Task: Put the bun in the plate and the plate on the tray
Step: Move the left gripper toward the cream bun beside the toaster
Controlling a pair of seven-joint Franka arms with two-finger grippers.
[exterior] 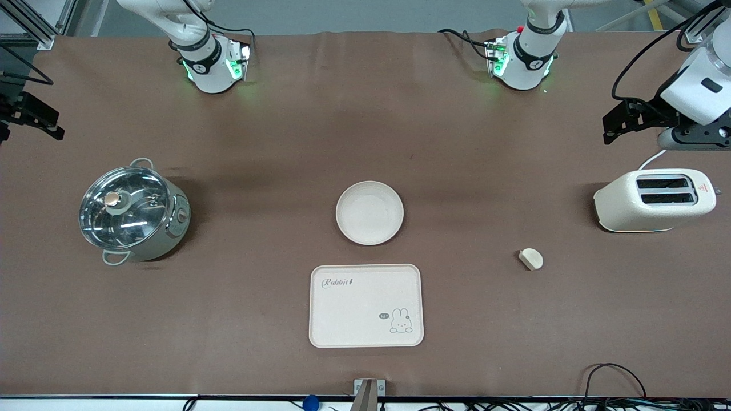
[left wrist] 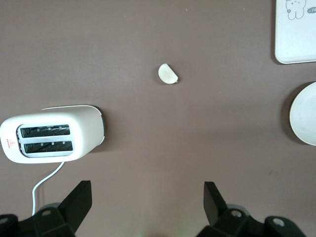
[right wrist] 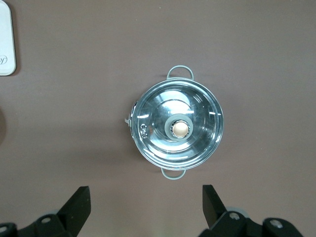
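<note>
bun: small cream lump, one flat cut face, on brown cloth near toaster, well apart from plate | plate: round, shallow, matte beige, bare, mid-table | tray: rounded rectangle, rabbit print, just nearer the camera than plate | left gripper: jaws spread, high over toaster end, waiting | right gripper: jaws spread, high over glass-lidded steel pot

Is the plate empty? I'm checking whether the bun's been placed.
Empty: the plate shows only bare surface; the bun lies on the table nearer the toaster.
</note>
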